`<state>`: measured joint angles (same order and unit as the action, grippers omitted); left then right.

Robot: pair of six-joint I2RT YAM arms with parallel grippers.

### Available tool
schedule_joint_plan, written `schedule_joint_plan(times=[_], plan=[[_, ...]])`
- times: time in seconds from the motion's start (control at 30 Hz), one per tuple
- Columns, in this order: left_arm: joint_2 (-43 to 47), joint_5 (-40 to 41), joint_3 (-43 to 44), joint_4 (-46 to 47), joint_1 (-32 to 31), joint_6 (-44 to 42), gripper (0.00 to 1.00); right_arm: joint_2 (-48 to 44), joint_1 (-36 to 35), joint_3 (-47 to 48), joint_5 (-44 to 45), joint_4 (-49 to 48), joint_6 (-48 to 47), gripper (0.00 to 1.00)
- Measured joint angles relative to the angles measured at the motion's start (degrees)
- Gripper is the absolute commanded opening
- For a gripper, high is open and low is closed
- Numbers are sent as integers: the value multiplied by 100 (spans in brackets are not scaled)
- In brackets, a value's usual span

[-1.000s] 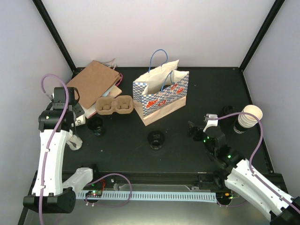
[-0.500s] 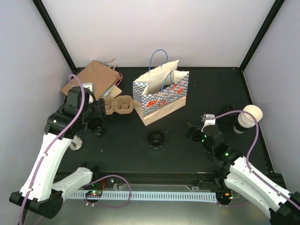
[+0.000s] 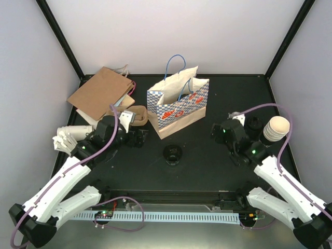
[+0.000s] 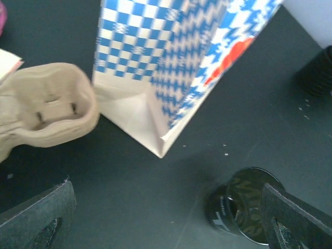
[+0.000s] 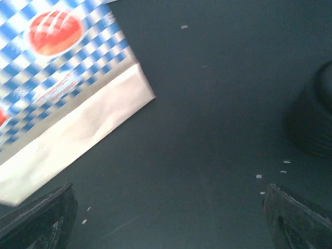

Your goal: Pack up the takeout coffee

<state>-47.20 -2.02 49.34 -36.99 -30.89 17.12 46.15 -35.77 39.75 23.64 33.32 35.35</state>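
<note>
One takeout coffee, a dark cup under a glossy black lid, stands mid-table in front of the blue-and-white checked bag. In the left wrist view this cup sits low and right, just inside the right finger, with the bag's corner above it. My left gripper hangs open and empty between the cup and the cardboard cup carrier. To the right of the bag, my right gripper is open over bare table.
A black round thing stands beside a stack of cream cups at the right. A flat brown paper bag lies at the back left. A stack of white cups lies on its side at the left edge.
My left arm swung from the left edge toward the centre and its jaws opened wide, uncovering the white cups. My right gripper moved back, toward the black thing and the bag.
</note>
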Motion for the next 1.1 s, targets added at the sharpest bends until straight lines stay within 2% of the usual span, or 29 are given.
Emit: schedule_joint_plan(times=[0.1, 0.23, 0.37, 0.63, 0.87, 1.1], plan=[[72, -223, -431, 579, -188, 70, 99, 553, 448, 769, 149, 763, 358, 100], [160, -490, -994, 1311, -308, 214, 99, 1104, 1399, 1167, 33, 1333, 522, 100], [271, -664, -1408, 1784, -424, 236, 99, 1576, 1941, 1445, -22, 1740, 507, 97], [551, -717, -1751, 2352, -485, 177, 99, 2391, 2481, 2455, 142, 2083, 367, 88], [874, -588, -2430, 2887, -568, 170, 99, 2708, 3193, 2787, -48, 2227, 509, 86], [1296, -474, -3051, 3287, -638, 127, 99, 3580, 3342, 3526, -129, 2365, 520, 84]])
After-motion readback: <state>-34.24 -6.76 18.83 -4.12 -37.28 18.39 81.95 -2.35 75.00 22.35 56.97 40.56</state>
